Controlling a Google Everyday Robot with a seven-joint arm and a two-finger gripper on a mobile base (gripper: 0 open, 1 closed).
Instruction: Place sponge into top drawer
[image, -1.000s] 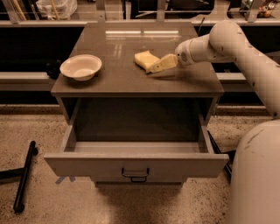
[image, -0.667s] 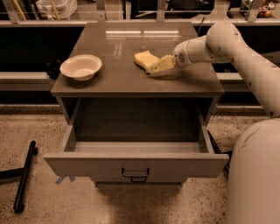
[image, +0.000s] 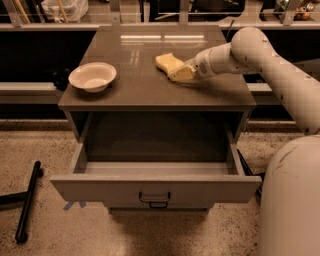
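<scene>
- The sponge (image: 167, 62) is up on the cabinet top (image: 140, 92), right of centre and about midway between front and back, lying flat.
- The gripper (image: 180, 75) is right there with it, low over the surface and pressed up against the sponge's right-hand, nearer end.
- Whether it has actually got hold of the sponge or is only touching it, I cannot tell from this angle.
- The arm (image: 250, 47) comes in from the right, a pale, rounded limb angling down across the cabinet's right side to the sponge.
- The robot's body (image: 292, 200) fills the lower right corner, just beside the cabinet.
- Below, the top drawer (image: 155, 187) is pulled well out towards the camera, its flat grey front facing us.
- Its small dark handle (image: 154, 200) sits dead centre on that front panel.
- The drawer's inside is in shadow under the cabinet top.
- Over on the left of the top, a cream bowl (image: 92, 76) stands upright near the edge, well apart from the sponge.
- On the speckled floor (image: 45, 150) to the left lies a black pole (image: 27, 202).
</scene>
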